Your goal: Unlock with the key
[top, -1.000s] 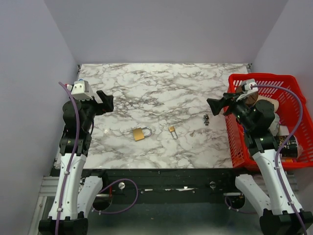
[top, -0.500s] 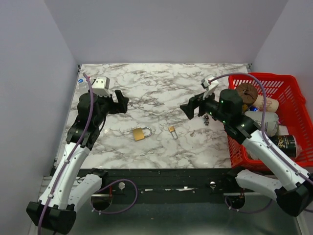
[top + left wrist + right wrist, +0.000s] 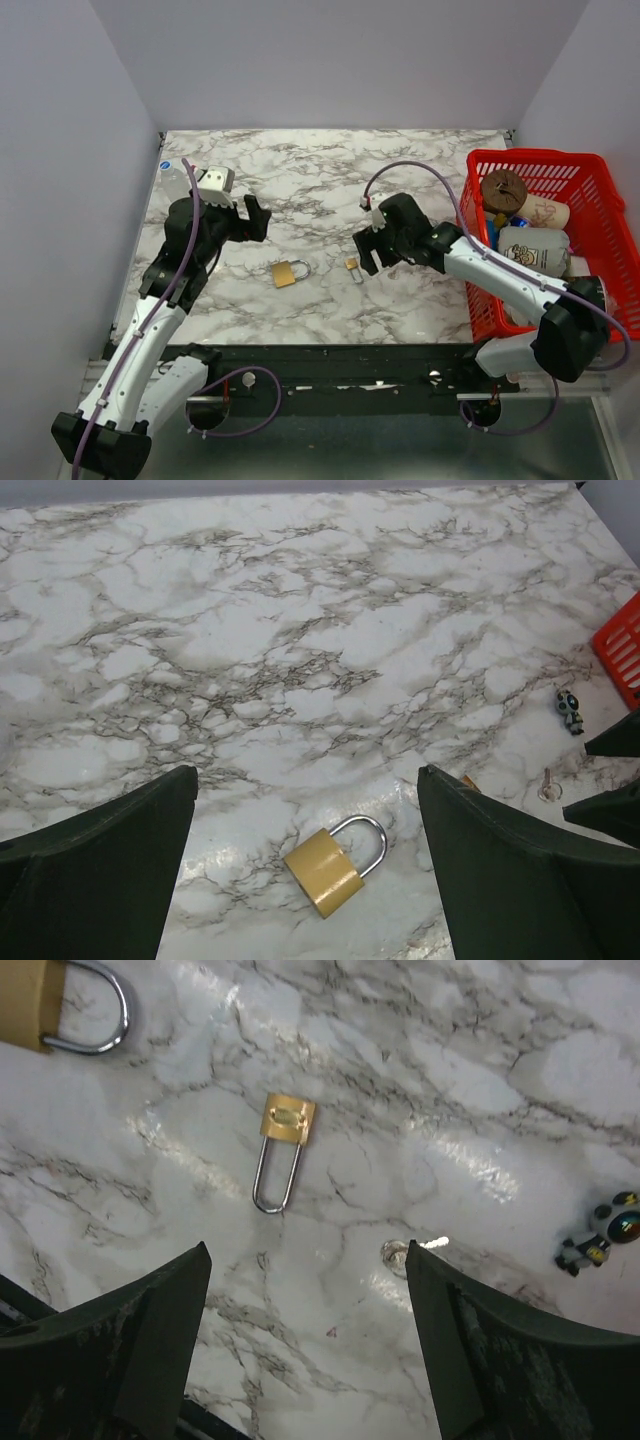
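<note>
Two locks, one key, two arms, listed from the left. The left gripper (image 3: 255, 215), black fingers spread wide and empty, hovers up-left of the large brass padlock (image 3: 288, 272), which lies flat on the white grey-veined marble tabletop (image 3: 300, 170). Near that padlock's right is a small brass padlock (image 3: 352, 267) with a long thin shackle. Further right is the right gripper (image 3: 362, 250), jaws wide apart and holding nothing. Further right again come the small silvery key (image 3: 548, 785), flat on the marble, and a black-and-white trinket (image 3: 568, 708). Well apart at far right is a red plastic basket (image 3: 530, 153).
</note>
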`<state>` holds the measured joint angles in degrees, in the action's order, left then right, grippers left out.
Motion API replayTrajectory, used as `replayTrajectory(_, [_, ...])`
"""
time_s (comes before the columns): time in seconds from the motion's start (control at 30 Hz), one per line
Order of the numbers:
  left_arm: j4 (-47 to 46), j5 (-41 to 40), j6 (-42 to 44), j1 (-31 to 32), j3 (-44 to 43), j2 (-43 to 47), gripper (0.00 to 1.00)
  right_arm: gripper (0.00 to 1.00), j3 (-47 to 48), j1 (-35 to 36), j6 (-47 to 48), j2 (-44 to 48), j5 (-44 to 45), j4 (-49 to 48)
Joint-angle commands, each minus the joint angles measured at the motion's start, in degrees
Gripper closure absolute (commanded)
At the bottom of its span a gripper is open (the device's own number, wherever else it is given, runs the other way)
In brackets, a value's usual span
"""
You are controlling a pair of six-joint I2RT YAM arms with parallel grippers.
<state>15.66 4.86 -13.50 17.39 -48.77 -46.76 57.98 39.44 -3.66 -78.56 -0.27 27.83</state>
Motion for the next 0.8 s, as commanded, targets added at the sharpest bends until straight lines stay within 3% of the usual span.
replayTrajectory(0.0, [-1.0, 1.4, -0.1, 0.2, 0.0, 1.8, 0.01, 0.17, -2.9, -3.0, -6.3, 1.0, -2.3, 4.9])
replayTrajectory(0.37, [-0.3, 0.2, -0.4, 0.2, 0.6, 3.1, 0.01, 0.30, -5.4, -13.2, -10.1, -2.3, -2.9, 5.1])
replayTrajectory(0.77, [-0.1, 1.8, -1.4, 0.4, 0.4, 1.6, 0.01, 0.38, -6.6, -13.3, -12.7, -7.2, -2.3, 2.8])
